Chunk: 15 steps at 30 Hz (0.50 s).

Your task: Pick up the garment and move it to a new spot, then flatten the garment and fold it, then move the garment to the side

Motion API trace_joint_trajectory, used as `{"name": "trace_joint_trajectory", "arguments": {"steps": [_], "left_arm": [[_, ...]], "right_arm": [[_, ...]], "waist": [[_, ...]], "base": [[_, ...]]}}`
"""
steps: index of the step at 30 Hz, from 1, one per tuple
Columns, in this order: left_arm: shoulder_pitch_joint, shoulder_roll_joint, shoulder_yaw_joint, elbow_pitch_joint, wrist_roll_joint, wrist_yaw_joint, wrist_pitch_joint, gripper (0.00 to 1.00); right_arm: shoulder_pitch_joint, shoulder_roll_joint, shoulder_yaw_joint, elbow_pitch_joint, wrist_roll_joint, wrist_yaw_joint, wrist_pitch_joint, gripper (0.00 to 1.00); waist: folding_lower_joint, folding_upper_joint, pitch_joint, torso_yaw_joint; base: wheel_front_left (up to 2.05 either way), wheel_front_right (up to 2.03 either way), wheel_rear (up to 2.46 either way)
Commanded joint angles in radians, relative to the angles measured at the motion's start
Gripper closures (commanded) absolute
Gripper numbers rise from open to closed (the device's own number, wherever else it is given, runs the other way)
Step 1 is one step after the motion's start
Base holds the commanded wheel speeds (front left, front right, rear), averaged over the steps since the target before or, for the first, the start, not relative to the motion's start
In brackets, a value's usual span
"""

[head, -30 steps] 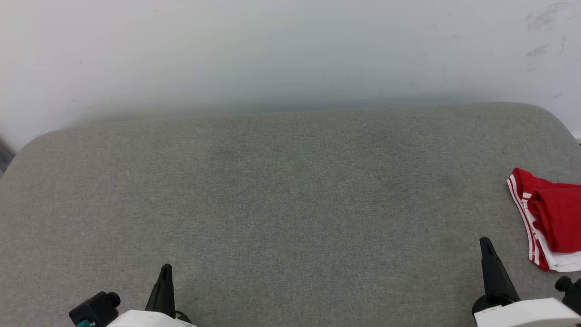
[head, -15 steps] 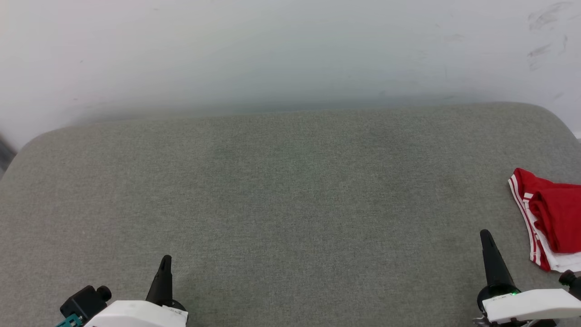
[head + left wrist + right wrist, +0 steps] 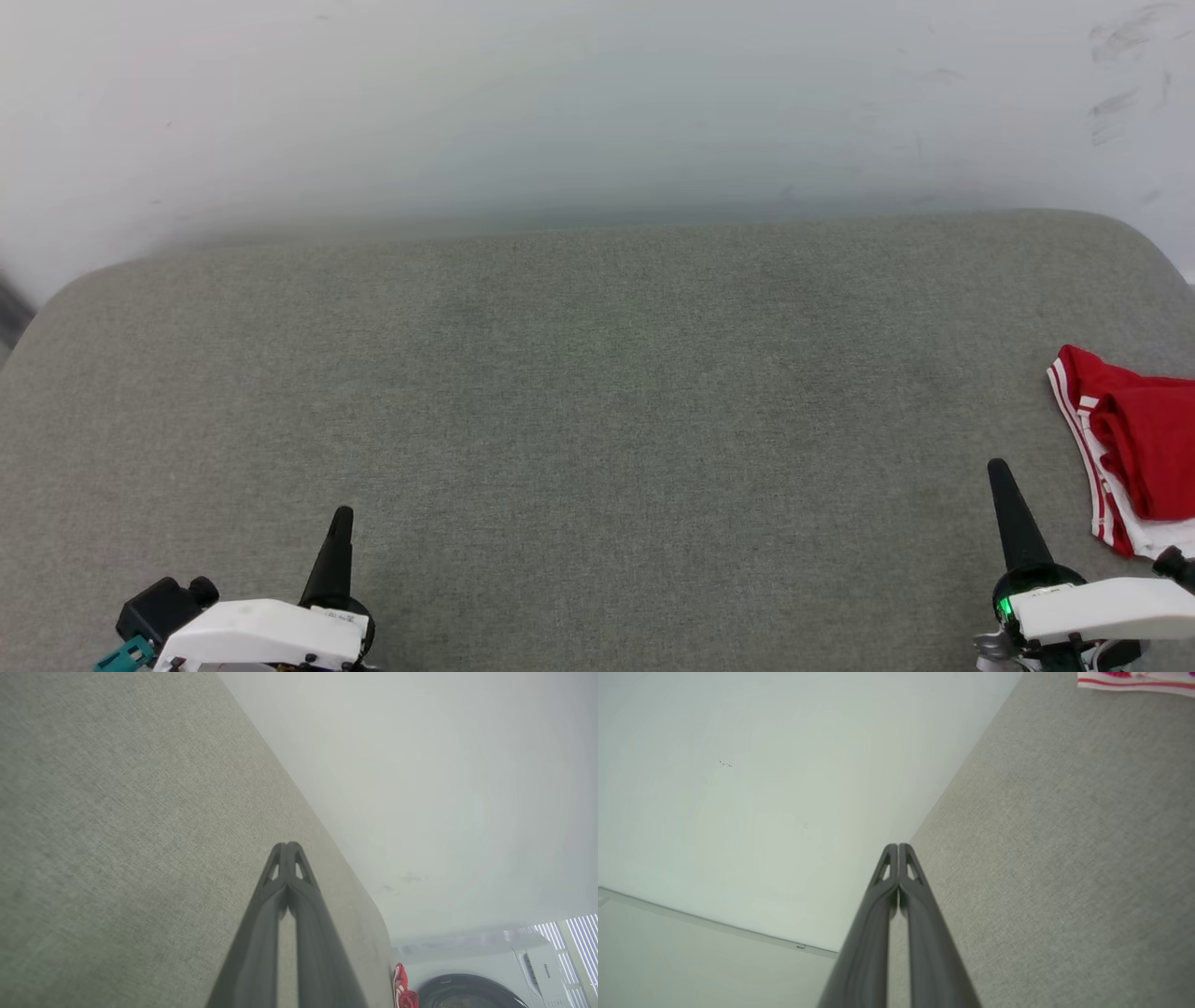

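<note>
A broad surface (image 3: pixel 597 392) covered in grey-green woven fabric, with rounded far corners, stands against a pale wall (image 3: pixel 560 103). The wall carries a few dark scuff marks (image 3: pixel 1120 56) above the surface's far right corner.

The garment (image 3: pixel 1139 439), a red shirt with white fabric and red-and-white striped trim, lies bunched at the surface's right edge, partly cut off by the head view. In the left wrist view it shows as a small red fold at the surface's end. Beyond that end stands a white front-loading washing machine (image 3: pixel 472 975) with a dark round door, next to a slatted panel (image 3: pixel 577 947).

The left gripper (image 3: pixel 341 515) is over the surface's near left part, its jaws pressed together and empty. The right gripper (image 3: pixel 999 467) is over the surface's near right part, near the garment but apart from it. Its jaws are likewise together and hold nothing.
</note>
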Motion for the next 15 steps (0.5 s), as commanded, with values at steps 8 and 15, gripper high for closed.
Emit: {"name": "trace_joint_trajectory", "arguments": {"steps": [8,15], "left_arm": [[-0.041,0.002,0.018,0.008,-0.112,-0.024,0.026,1.0],[-0.056,0.001,0.028,0.017,-0.172,-0.035,0.042,1.0]], "right_arm": [[-0.036,-0.008,-0.009,0.01,0.106,0.0,0.027,1.0],[-0.049,-0.007,-0.013,0.018,0.162,0.0,0.043,1.0]], "waist": [[0.0,0.0,0.001,0.002],[0.0,0.0,0.002,0.003]], "base": [[0.0,0.0,0.0],[0.0,0.0,0.0]]}}
